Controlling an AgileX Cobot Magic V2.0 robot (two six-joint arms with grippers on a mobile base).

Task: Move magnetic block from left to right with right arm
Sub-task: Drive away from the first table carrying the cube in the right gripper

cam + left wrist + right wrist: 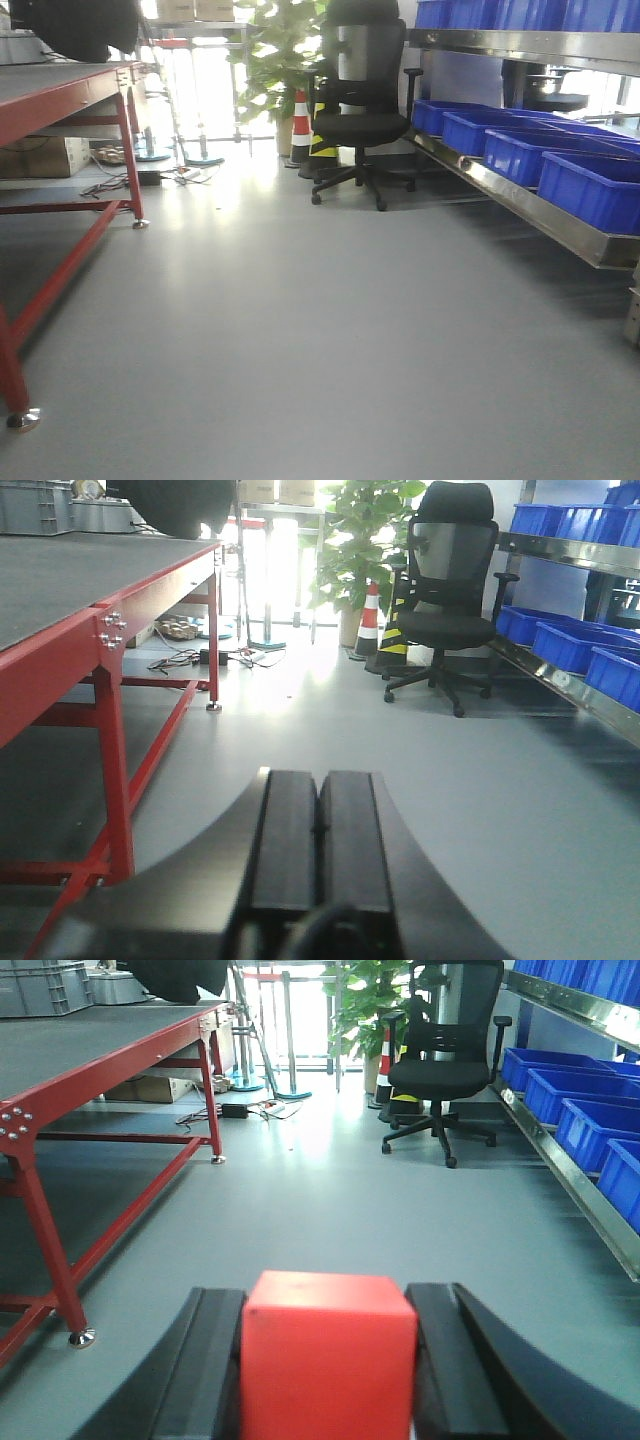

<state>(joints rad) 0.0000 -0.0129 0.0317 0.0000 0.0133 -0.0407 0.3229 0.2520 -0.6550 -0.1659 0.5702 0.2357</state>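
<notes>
The magnetic block [328,1355], a plain red cube, fills the bottom middle of the right wrist view. My right gripper [328,1305] is shut on it, one black finger pressed against each side. The cube is held in the air above the grey floor. In the left wrist view my left gripper [320,780] is shut, its two black pads pressed together with nothing between them. Neither gripper nor the block shows in the front view.
A red-framed table [60,90] with a dark top stands at the left. A black office chair [362,110], a traffic cone [300,125] and a potted plant [280,50] stand ahead. A steel rack with blue bins [590,185] runs along the right.
</notes>
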